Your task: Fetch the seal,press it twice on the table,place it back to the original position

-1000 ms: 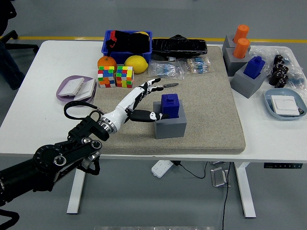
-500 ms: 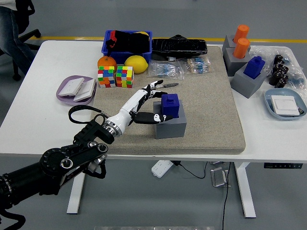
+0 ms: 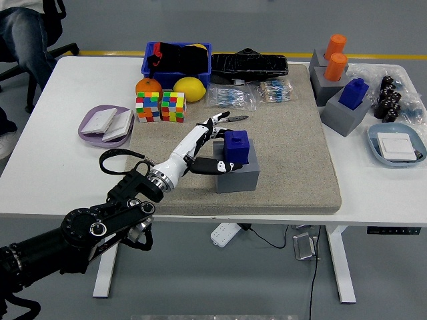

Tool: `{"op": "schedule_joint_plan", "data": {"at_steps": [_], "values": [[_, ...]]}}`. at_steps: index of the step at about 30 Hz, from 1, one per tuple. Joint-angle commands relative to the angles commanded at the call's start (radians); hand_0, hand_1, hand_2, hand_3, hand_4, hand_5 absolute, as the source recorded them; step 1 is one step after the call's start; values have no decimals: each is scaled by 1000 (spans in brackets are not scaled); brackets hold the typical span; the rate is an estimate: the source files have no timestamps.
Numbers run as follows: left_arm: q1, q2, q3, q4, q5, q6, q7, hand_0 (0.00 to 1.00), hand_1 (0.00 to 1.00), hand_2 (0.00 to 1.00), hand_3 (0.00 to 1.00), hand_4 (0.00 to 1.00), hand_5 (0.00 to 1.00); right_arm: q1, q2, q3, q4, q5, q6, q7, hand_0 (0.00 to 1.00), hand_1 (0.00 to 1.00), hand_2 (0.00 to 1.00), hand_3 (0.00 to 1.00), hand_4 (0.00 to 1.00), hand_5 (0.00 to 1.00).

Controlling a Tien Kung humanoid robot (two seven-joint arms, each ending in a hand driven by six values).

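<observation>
A blue seal stands upright in a grey block holder near the middle of the tan mat. My left hand, white with black fingertips, reaches in from the lower left. Its fingers are spread beside the seal's left face, the thumb low against the holder's front left and the other fingers above and behind. It holds nothing. My right arm does not appear in the picture.
Two colourful cubes, an orange and a lemon sit left of the mat's back. A blue bin is behind them. More grey holders with a blue seal and orange seals stand at the right. A purple dish lies left.
My left hand has advanced to the right and closed in on the seal's left side. A seated person's legs have come into view at the top left.
</observation>
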Motion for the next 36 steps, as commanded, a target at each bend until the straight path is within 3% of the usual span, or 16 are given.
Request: {"op": "schedule_joint_plan", "data": {"at_steps": [3,4,21,22,33,34,36], "values": [[-1,-3,8,1,-6,15,-1,923,754,752,967,981,2,0,0,-3,0,0,0,0,901,754,755,771,881,556],[-1,-4,10,1,-10,23,-1,916,721,714,954,927,2,0,0,-4,0,0,0,0,901,754,755,771,882,557],[-6,-24,14,17,-17,74,-11,899,670,639,943,948,2,-1,-2,-12,1,-1,0,0,902,755,755,771,881,556],[-7,-25,13,18,-15,80,-11,877,642,607,936,875,2,-2,-2,-12,2,-3,0,0,902,754,756,771,881,555],[-10,-31,9,32,1,122,-18,853,605,564,926,834,2,-3,0,-7,0,-4,0,1,902,754,755,771,879,556],[-10,-32,9,33,1,125,-19,832,523,493,910,791,2,-3,1,-6,1,-3,0,1,901,754,755,771,880,554],[-10,-33,10,34,2,129,-20,832,523,493,910,791,2,-3,2,-4,1,-3,0,1,901,754,755,771,880,554]]}}
